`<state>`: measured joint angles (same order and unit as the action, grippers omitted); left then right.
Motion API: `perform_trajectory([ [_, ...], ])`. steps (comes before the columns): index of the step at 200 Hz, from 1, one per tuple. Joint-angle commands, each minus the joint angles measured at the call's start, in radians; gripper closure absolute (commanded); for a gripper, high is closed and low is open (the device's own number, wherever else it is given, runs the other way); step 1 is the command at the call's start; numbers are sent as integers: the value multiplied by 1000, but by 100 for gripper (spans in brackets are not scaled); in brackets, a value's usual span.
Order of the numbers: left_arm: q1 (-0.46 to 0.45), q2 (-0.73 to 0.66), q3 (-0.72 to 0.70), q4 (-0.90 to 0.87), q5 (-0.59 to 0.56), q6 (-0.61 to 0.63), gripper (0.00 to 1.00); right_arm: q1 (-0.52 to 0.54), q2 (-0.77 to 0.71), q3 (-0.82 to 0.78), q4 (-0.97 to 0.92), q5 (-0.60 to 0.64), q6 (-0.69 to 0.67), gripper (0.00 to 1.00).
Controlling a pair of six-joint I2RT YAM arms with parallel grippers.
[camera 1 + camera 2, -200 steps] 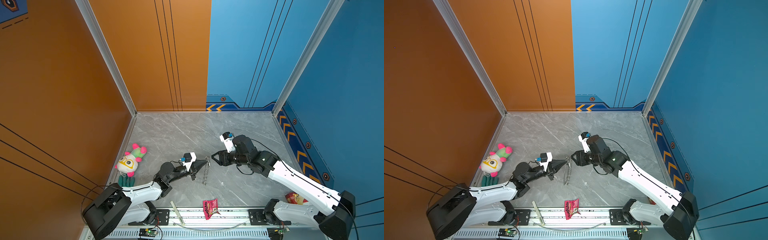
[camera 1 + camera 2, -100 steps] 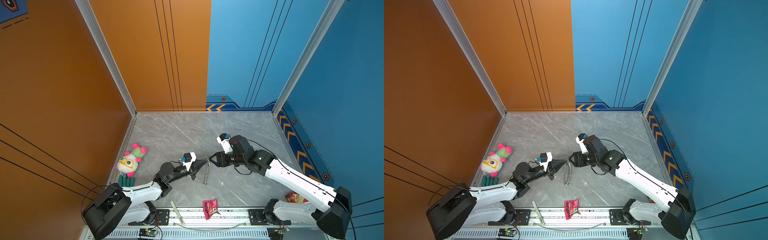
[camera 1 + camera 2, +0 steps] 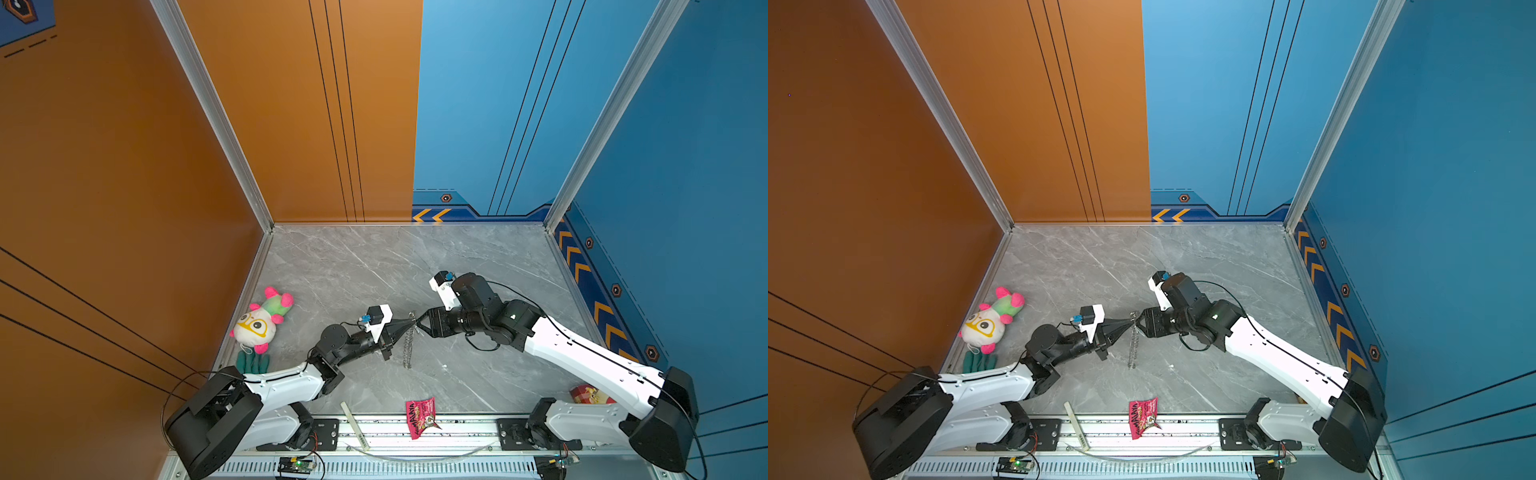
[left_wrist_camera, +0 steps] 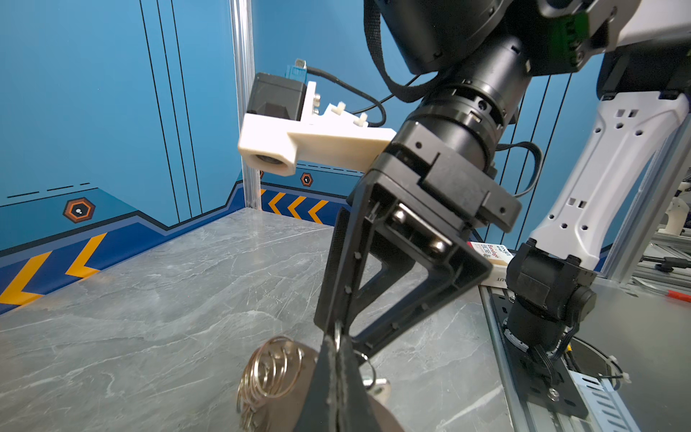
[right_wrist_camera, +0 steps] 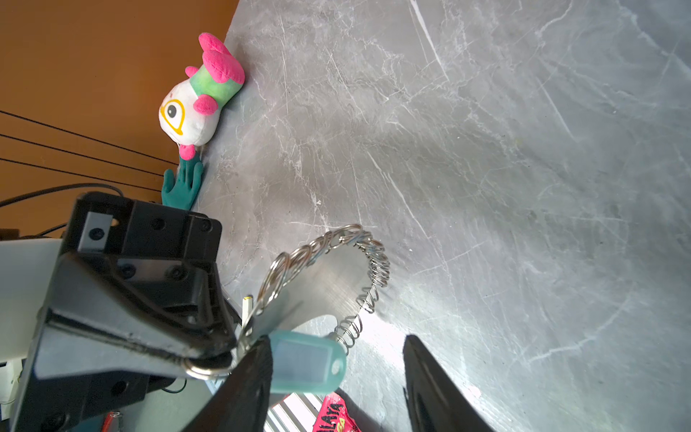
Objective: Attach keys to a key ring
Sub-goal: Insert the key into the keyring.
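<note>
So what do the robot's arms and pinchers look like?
The left arm and right arm have white shells, black round joints and thin black cables. The left gripper and right gripper are black, with pointy triangle fingers and a white camera block each.

1. I can see a plush toy (image 3: 259, 322) with a white face, yellow glasses, pink limbs and a green body. It lies on the grey marble tabletop (image 3: 374, 266), right against the orange wall (image 3: 124, 208).
2. Touching the toy's pink end lies a teal-green hand-shaped glove (image 3: 252, 363), fingers spread.
3. A red snack packet (image 3: 420, 417) sits at the near edge and overhangs the metal rail (image 3: 465, 424).
4. A pale flat stick (image 3: 354, 424) lies slanted across that rail, near the packet but apart from it.
5. By the blue wall (image 3: 685, 208) I make out a red printed pack (image 3: 588, 395), mostly hidden.
6. A tiny white fleck (image 3: 444, 366) lies mid-table.
</note>
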<state>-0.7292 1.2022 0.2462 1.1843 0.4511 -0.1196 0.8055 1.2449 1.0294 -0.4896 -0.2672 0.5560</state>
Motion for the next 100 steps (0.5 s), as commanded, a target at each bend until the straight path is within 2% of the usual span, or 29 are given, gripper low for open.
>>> perform_trajectory([
  [1,-12,-14,4,25,37,8,100,10,7,41,-7,0,3,42],
  [100,-18,9,16,28,26,2,100,35,25,47,-3,-8,-22,41],
])
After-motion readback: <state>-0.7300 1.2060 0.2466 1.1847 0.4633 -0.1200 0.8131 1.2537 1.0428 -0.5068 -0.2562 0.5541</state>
